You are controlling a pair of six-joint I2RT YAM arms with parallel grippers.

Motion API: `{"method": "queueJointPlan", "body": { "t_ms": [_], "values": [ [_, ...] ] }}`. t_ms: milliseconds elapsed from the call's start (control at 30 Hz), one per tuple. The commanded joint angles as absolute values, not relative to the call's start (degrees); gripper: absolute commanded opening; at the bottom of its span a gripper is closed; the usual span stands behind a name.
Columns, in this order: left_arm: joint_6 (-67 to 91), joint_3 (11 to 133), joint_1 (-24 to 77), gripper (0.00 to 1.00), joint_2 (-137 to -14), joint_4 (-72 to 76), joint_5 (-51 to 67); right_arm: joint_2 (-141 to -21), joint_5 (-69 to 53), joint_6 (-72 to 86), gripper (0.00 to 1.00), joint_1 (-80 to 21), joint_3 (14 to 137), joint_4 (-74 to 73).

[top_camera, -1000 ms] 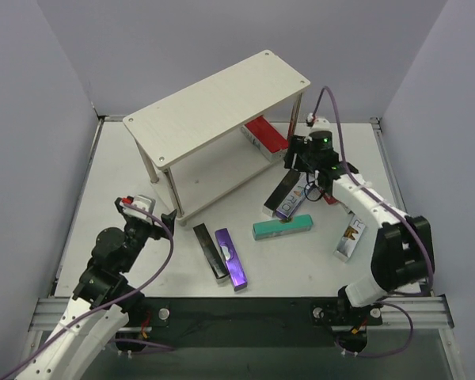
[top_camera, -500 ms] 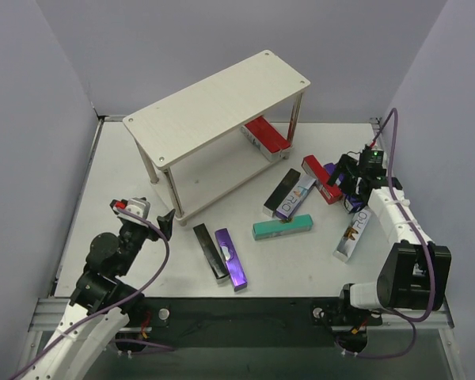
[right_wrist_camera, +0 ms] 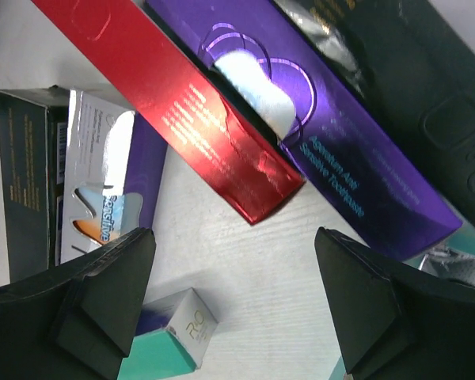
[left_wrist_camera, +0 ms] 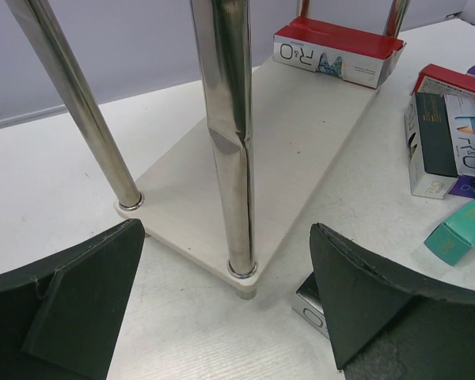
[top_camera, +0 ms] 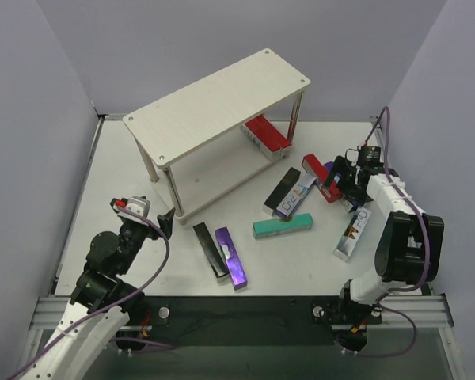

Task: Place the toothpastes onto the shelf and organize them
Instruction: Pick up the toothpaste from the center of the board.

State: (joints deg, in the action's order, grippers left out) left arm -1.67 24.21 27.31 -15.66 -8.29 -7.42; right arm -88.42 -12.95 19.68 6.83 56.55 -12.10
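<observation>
One shelf (top_camera: 218, 103) takes the far middle of the table (top_camera: 119, 158), set slantwise, its top board bare. Its lower board carries the shelved red carton (top_camera: 267, 134) at the right end, squared to the edge; I judge this the start of a row. Most toothpastes lie loose in front of it. A black carton (top_camera: 209, 251) and a purple carton (top_camera: 230, 257) lie side by side near my left arm. A teal carton (top_camera: 282, 227) lies mid-table, and a silver carton (top_camera: 352, 233) is beside my right arm. My right pincer (right_wrist_camera: 233, 245) hangs low over the loose red carton (right_wrist_camera: 182, 119), which touches a second purple carton (right_wrist_camera: 332, 158). Its jaws are spread and hold nothing, lined up, I judge, to take the red end. My left pincer (left_wrist_camera: 222, 309) is spread wide and empty, facing the shelf's near leg (left_wrist_camera: 229, 142), out of the right arm's way.
</observation>
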Motion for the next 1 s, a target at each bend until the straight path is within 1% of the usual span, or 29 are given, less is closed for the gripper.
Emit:
{"method": "queueJointPlan", "body": {
  "t_ms": [0, 267, 533, 633, 667, 767, 967],
  "values": [
    [-1.1, 24.6, 27.0, 0.97, -15.9, -5.5, -6.7, -92.1, -14.7, 15.3, 0.85, 7.4, 62.2, -14.2],
    [-1.1, 24.4, 27.0, 0.97, -16.3, -5.3, -6.1, -97.8, -15.6, 9.1, 0.86, 6.7, 66.7, -14.9],
    [-1.0, 24.4, 27.1, 0.97, -16.4, -5.3, -6.0, -103.7, -13.7, 3.5, 0.86, 2.1, 75.1, -17.6],
    [-1.1, 24.5, 27.1, 0.97, -16.4, -5.3, -5.8, -106.3, -11.6, 1.1, 0.83, 0.4, 78.1, -19.9],
    [-1.1, 24.5, 27.1, 0.97, -16.4, -5.4, -5.9, -106.9, -11.4, 1.0, 0.81, -1.0, 79.5, -21.0],
    [-1.1, 24.5, 27.1, 0.97, -16.3, -5.4, -5.9, -107.1, -10.5, 1.1, 0.77, -2.7, 79.4, -22.5],
    [-1.1, 24.6, 27.1, 0.97, -16.1, -5.5, -6.1, -103.6, -8.3, 2.9, 0.77, -4.1, 74.2, -22.6]
  ]
}}
